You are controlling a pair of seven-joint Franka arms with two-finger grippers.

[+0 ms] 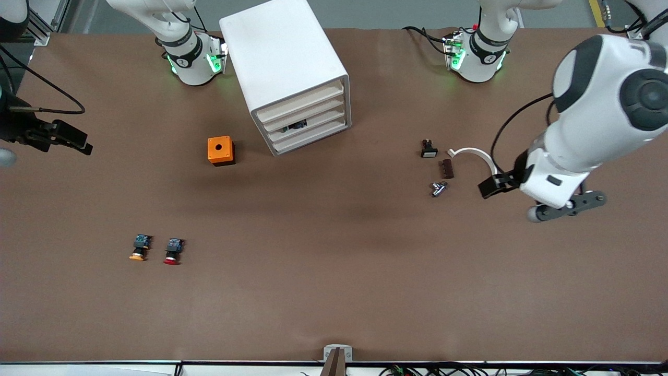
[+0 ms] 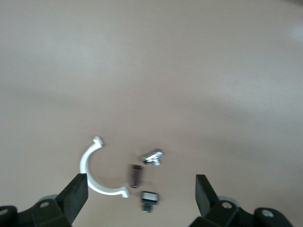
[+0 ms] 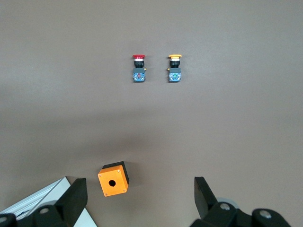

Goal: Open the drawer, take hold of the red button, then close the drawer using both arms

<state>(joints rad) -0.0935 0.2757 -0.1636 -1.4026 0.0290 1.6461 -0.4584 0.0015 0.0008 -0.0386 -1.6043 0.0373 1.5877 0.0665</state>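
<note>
The red-capped button (image 1: 172,251) lies on the table near the front camera, beside its orange-yellow twin (image 1: 140,248). Both show in the right wrist view, the red button (image 3: 138,67) and the twin (image 3: 174,67). The white drawer cabinet (image 1: 292,73) stands near the robots' bases with its drawers pushed in; something dark shows through a gap at one drawer (image 1: 295,126). My right gripper (image 1: 78,143) is open and empty in the air at the right arm's end of the table; it also shows in the right wrist view (image 3: 138,182). My left gripper (image 1: 496,184) is open and empty over small parts; it also shows in the left wrist view (image 2: 140,178).
An orange box with a hole (image 1: 221,150) sits beside the cabinet, toward the right arm's end. Below the left gripper lie a white curved clip (image 1: 472,154), a brown piece (image 1: 447,168), a small black part (image 1: 429,149) and a metal piece (image 1: 439,188).
</note>
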